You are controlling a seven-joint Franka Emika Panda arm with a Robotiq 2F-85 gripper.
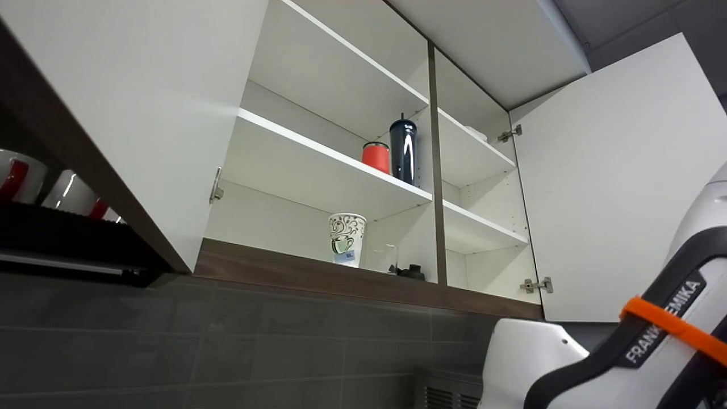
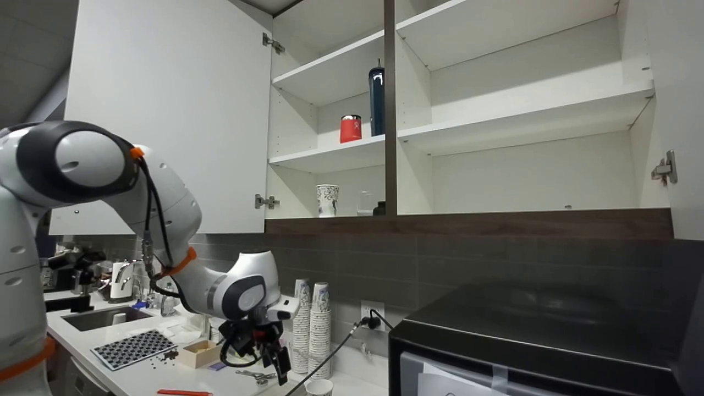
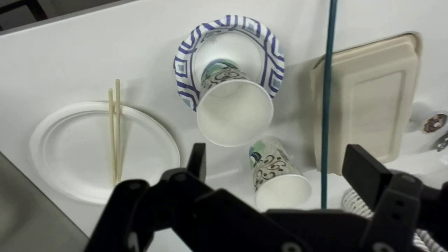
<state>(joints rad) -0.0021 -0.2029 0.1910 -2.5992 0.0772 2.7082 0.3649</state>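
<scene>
Fingers [image 3: 366, 176], one pair: spread wide apart, holding nothing that shows.

Near cup [image 3: 275, 168], paper, printed: on the worktop [image 3: 70, 66], seen between the fingers in the wrist view and untouched; apparently upright, mouth up, presumably stood so as to be ready to fill.

Teal strip [image 3: 328, 98]: crosses the same gap in the wrist view; cord or rod, and how near, cannot tell.

Second cup [image 3: 234, 112], similar print: just beyond the near cup, standing on a patterned plate [image 3: 276, 66], which probably serves it as a saucer.

White plate [image 3: 77, 154]: beside the patterned plate, apart from it. Chopsticks [image 3: 118, 136], two: laid across one side, ends past the rim, likely for easy picking up.

Tan box [image 3: 374, 101]: on the cups' other side; contents hidden.

Cup stacks [image 2: 320, 335], two: nested upright near the wall in an exterior view, presumably to save room.

Cabinet [image 2: 531, 223]: doors swung out in both exterior views. Red tumbler [image 2: 351, 129] and blue tumbler [image 1: 403, 150]: upright on one shelf, seemingly stored together as drinkware.
</scene>
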